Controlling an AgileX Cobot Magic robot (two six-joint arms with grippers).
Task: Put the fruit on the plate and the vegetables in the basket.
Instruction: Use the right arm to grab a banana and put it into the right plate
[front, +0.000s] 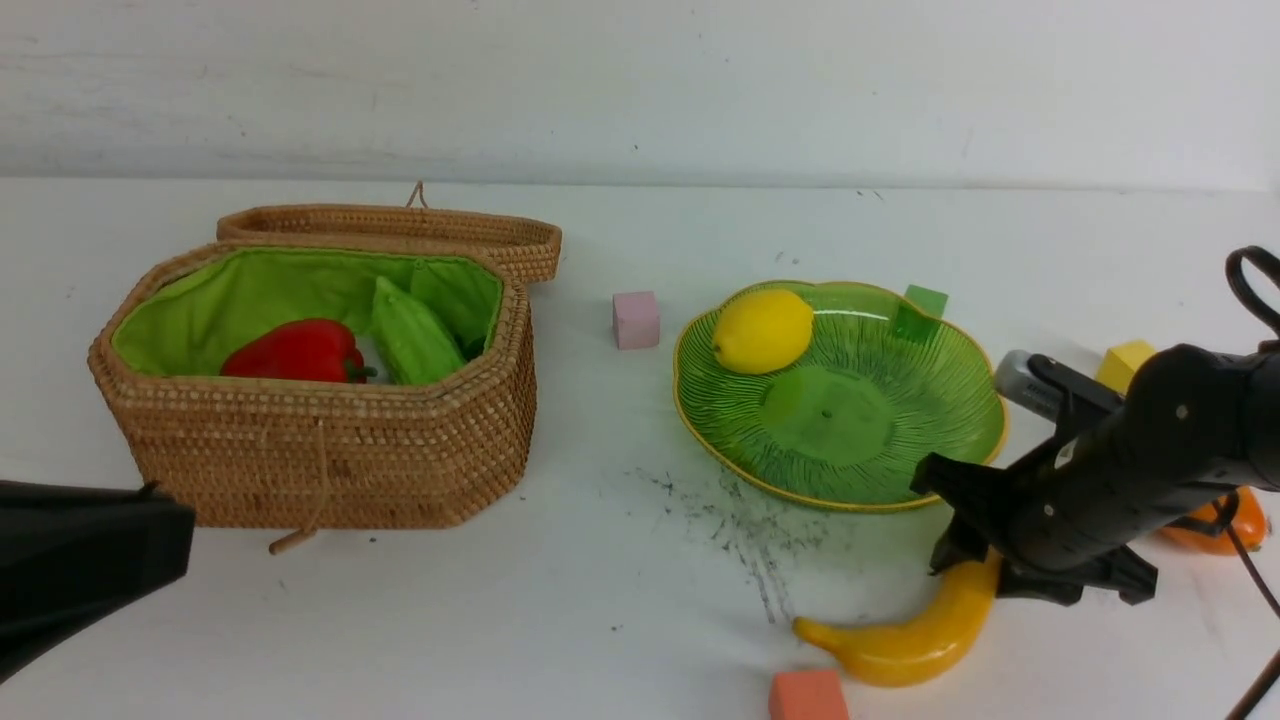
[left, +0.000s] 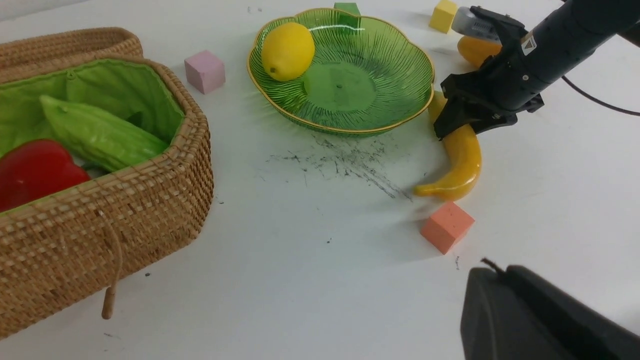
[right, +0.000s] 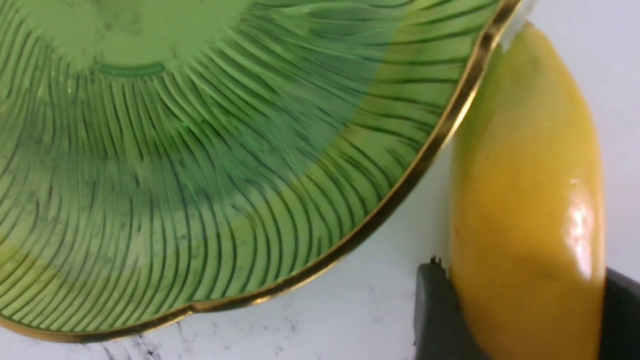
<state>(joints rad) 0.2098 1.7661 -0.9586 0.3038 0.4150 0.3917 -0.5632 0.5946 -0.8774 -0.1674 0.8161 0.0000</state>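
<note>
A yellow lemon (front: 762, 330) lies on the green ribbed plate (front: 870, 430). Just in front of the plate's rim a curved yellow banana (front: 900, 645) lies on the table. My right gripper (front: 975, 565) is low over its upper end, and in the right wrist view both fingers press against the sides of the banana (right: 525, 200). An orange-yellow mango (front: 1225, 525) shows partly behind that arm. The open wicker basket (front: 330, 450) holds a red bell pepper (front: 295, 352) and a green ridged gourd (front: 415, 340). My left gripper (front: 185, 535) hangs shut and empty in front of the basket.
Small cubes stand about: pink (front: 636, 319) between basket and plate, green (front: 925, 300) behind the plate, yellow (front: 1125, 362) at the right, orange (front: 808, 695) near the banana's tip. The basket's lid (front: 400, 225) lies folded back. Dark scuff marks (front: 740, 520) streak the white table.
</note>
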